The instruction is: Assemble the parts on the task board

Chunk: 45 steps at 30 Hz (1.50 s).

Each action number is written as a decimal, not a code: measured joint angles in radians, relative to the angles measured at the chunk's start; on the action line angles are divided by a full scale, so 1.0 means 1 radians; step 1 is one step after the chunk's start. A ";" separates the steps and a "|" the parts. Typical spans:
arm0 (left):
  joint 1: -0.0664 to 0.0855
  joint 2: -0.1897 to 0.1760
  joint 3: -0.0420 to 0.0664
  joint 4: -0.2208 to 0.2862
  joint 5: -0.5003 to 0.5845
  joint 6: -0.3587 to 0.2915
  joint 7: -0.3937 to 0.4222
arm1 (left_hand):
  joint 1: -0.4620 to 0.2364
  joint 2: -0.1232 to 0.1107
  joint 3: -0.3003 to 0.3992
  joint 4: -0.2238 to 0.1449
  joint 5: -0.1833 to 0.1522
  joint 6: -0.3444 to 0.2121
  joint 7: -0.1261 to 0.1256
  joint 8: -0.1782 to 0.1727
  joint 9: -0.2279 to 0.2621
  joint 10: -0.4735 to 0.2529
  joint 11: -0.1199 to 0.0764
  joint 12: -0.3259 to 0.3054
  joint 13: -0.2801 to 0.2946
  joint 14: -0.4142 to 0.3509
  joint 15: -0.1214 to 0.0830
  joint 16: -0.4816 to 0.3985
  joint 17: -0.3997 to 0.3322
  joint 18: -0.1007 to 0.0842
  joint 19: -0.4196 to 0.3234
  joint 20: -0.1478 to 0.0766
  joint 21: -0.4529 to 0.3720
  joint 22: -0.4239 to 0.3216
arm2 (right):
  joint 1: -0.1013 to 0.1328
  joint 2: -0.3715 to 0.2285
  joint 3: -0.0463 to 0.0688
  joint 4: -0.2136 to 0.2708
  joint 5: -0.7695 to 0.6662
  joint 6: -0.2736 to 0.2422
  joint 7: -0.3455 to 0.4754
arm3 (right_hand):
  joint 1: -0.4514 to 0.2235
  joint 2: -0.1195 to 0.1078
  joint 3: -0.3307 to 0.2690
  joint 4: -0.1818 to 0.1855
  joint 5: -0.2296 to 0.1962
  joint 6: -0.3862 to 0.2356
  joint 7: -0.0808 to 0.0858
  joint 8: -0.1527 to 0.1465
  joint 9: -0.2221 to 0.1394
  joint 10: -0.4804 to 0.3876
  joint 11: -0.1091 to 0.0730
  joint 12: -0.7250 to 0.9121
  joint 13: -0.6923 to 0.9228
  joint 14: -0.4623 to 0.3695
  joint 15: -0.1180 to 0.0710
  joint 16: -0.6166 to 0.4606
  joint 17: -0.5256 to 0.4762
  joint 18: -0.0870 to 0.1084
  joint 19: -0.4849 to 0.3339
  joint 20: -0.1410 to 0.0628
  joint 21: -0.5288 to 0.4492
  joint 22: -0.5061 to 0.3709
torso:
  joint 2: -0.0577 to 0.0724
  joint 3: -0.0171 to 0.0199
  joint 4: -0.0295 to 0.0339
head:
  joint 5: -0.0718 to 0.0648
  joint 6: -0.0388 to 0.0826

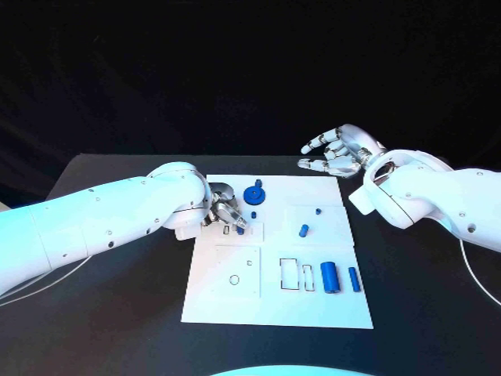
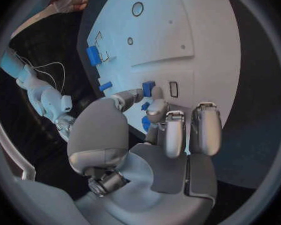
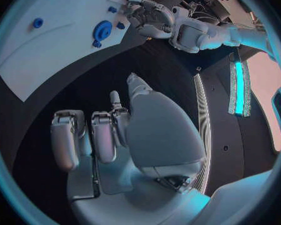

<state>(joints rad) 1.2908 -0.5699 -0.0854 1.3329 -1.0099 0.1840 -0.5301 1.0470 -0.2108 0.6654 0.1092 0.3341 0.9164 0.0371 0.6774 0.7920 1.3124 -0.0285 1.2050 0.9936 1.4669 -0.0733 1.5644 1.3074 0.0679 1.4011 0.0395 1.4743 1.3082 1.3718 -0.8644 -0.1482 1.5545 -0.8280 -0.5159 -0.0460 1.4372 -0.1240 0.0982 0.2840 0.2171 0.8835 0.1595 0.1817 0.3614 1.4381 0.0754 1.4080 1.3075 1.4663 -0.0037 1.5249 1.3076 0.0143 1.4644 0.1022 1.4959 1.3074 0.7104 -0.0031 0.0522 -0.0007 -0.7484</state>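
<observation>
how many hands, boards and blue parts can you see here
hands: 2, left hand and right hand
task board: 1
blue parts: 7 as far as I can tell, one below the left hand
total: 10

From my station, the left robot hand [image 1: 221, 211] covers part of a blue part [image 1: 240, 229]; its grip I can't judge.

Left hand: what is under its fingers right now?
The left hand is above a small blue part on the task board. More blue peeks between its fingers; the board beneath the palm is covered.
</observation>
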 measured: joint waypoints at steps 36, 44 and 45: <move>-0.010 -0.036 0.014 0.024 0.014 -0.013 -0.001 | -0.040 0.025 -0.325 0.185 -0.221 0.030 0.002 -0.015 0.007 0.010 -0.004 0.026 0.053 0.000 0.000 0.000 0.000 0.000 0.004 -0.004 0.000 0.000 | 0.000 -0.003 0.000 -0.001 -0.002 -0.005 0.002 | 0.008 -0.008 0.000 0.000 -0.032 0.000 0.000 0.004 -0.001 0.000 0.000 0.000 0.000 0.000 0.000 0.000 0.000 0.000 0.000 0.000 -0.004 0.001 | 0.000 -0.0007 -0.0009 | -0.004 0.009; -0.001 -0.065 0.059 0.055 0.014 -0.015 -0.006 | -0.041 0.025 -0.343 0.184 -0.230 0.024 0.006 -0.015 0.007 -0.002 0.001 0.006 0.015 0.000 0.000 0.000 0.000 0.000 0.004 -0.004 0.000 0.000 | -0.001 -0.002 0.000 -0.004 -0.001 -0.007 0.003 | 0.008 -0.008 0.000 0.000 -0.032 0.000 0.000 0.004 -0.001 0.000 0.000 0.000 0.000 0.000 0.000 0.000 0.000 0.000 0.000 0.000 -0.004 0.001 | -0.001 -0.0003 0.0004 | -0.008 0.013; 0.004 -0.068 0.063 0.057 0.014 -0.015 -0.007 | -0.036 0.030 -0.345 0.182 -0.230 0.017 0.006 -0.015 0.007 -0.008 0.004 0.001 0.008 0.000 0.000 0.000 0.000 0.000 0.004 -0.004 0.000 0.000 | -0.001 -0.002 0.000 -0.005 -0.001 -0.007 0.003 | 0.008 -0.008 0.000 0.000 -0.032 0.000 0.000 0.004 -0.001 0.000 0.000 0.000 0.000 0.000 0.000 0.000 0.000 0.000 0.000 0.000 -0.004 0.001 | -0.002 0.0000 0.0004 | -0.008 0.013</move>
<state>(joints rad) 1.2946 -0.6380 -0.0226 1.3901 -0.9964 0.1690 -0.5368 1.0109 -0.1812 0.3200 0.2911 0.1045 0.9332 0.0433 0.6626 0.7989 1.3042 -0.0249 1.2059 1.0020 1.4669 -0.0732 1.5643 1.3073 0.0679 1.4046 0.0359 1.4742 1.3078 1.3707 -0.8667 -0.1482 1.5498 -0.8294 -0.5227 -0.0430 1.4451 -0.1319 0.0982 0.2840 0.1855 0.8836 0.1594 0.1857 0.3605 1.4382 0.0754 1.4081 1.3074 1.4664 -0.0037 1.5249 1.3073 0.0142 1.4644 0.1022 1.4922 1.3079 0.7089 -0.0031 0.0525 -0.0087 -0.7354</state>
